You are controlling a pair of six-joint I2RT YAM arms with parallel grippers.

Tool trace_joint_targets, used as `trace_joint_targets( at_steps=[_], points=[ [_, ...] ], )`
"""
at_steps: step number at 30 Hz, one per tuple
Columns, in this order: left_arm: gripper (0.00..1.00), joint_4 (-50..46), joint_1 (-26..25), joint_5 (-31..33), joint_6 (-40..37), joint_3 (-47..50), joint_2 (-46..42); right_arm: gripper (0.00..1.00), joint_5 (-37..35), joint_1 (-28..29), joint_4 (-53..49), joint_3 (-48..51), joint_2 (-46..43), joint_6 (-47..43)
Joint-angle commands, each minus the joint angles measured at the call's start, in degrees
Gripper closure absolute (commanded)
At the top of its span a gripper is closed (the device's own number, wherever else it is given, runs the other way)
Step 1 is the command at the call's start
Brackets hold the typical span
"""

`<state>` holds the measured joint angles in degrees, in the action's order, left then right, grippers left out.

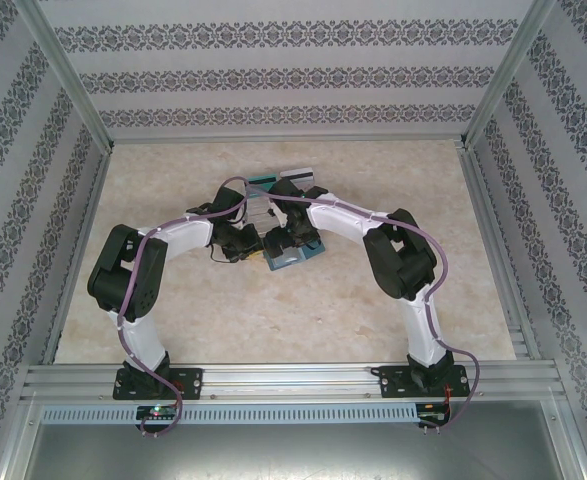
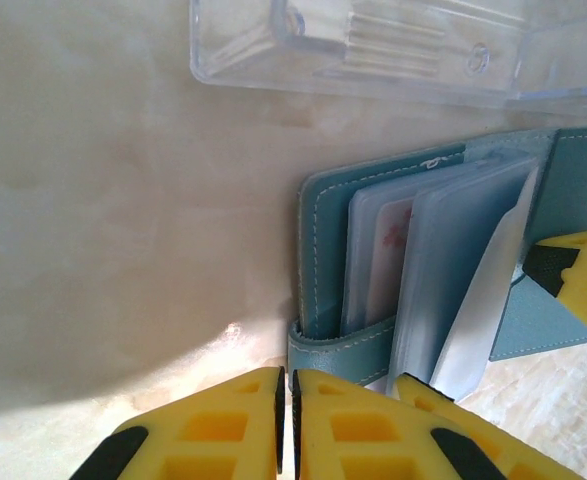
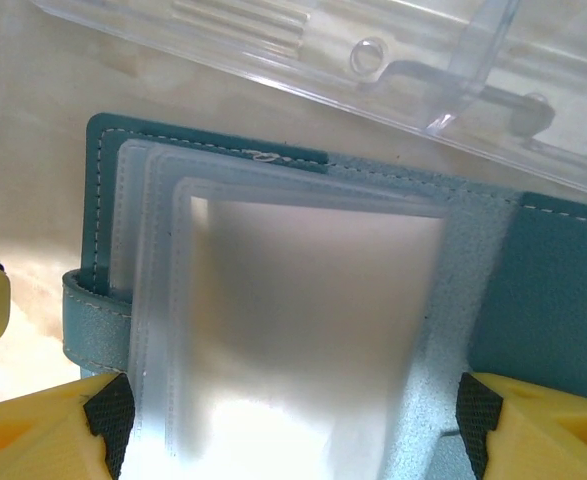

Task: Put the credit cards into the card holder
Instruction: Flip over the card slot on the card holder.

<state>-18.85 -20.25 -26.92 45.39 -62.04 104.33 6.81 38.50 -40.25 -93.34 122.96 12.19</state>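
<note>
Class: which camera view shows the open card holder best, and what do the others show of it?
Right wrist: the card holder lies open close below, its clear sleeves and teal cover plain. Left wrist shows it aslant, sleeves fanned. Top external shows a small teal patch between the arms.

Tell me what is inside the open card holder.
Frosted plastic sleeves fan out inside the card holder; one holds a pale card with reddish print. The contents of the other sleeves are hidden.
</note>
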Motion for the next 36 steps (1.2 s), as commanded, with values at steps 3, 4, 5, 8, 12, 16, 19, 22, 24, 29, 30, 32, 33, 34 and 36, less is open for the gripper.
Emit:
trace_joint_targets(
  at_steps=[3, 4, 5, 8, 12, 16, 19, 22, 24, 29, 30, 32, 33, 34, 36],
  points=[
    [0.87, 0.1, 0.2, 0.1, -0.8, 0.4, -0.8, 0.19, 1.6, 0.3, 0.6, 0.6, 1.4, 0.4],
    [0.87, 0.1, 0.2, 0.1, -0.9, 0.5, -0.9, 0.21, 1.6, 0.3, 0.5, 0.6, 1.5, 0.5],
    [0.87, 0.0, 0.3, 0.2, -0.9, 0.4, -0.9, 0.24, 1.3, 0.3, 0.4, 0.5, 1.7, 0.3],
    [0.87, 0.0, 0.2, 0.1, -0.9, 0.3, -0.9, 0.30, -0.1, 0.2, 0.0, 0.6, 2.0, 0.1],
    [0.87, -0.3, 0.2, 0.2, -1.0, 0.2, -1.0, 0.40, -0.9, -0.1, 0.5, 1.2, 1.6, 0.3],
    [0.87, -0.5, 0.3, 0.2, -1.2, -0.2, -1.0, 0.52, 0.4, -0.9, 2.2, 2.3, 0.3, 0.6],
    [0.87, -0.9, 0.3, 0.3, -1.3, -0.7, -1.2, 0.61, 2.2, -1.8, 3.5, 3.2, -0.5, 0.9],
    [0.87, -1.3, 0.3, 0.0, -1.4, -1.3, -1.3, 0.70, 8.6, -3.7, 7.3, 5.6, -1.8, 2.3],
    [0.87, -1.0, 0.3, -0.3, -1.2, -1.5, -1.8, 0.76, 14.0, -5.3, 10.1, 7.3, -2.4, 3.6],
    [0.87, 0.4, 0.3, -2.2, -0.1, -2.5, -2.3, 0.80, 26.8, -8.4, 15.8, 10.0, -2.5, 4.9],
    [0.87, 0.7, 0.2, -2.7, 0.3, -2.7, -2.4, 0.81, 29.4, -9.0, 17.3, 10.7, -2.4, 5.8],
    [0.87, 1.5, 0.2, -3.6, 1.1, -3.3, -2.3, 0.83, 32.3, -9.9, 18.9, 11.6, -2.4, 6.6],
    [0.87, 1.9, 0.3, -3.9, 1.4, -3.4, -2.4, 0.84, 32.9, -10.0, 19.4, 12.0, -2.5, 6.8],
    [0.87, 2.4, 0.3, -4.3, 2.0, -3.7, -2.5, 0.84, 33.2, -10.1, 19.6, 12.4, -2.7, 6.8],
    [0.87, 3.5, 0.2, -4.7, 3.0, -4.2, -2.8, 0.84, 33.6, -10.2, 20.2, 12.9, -2.9, 7.1]
  ],
)
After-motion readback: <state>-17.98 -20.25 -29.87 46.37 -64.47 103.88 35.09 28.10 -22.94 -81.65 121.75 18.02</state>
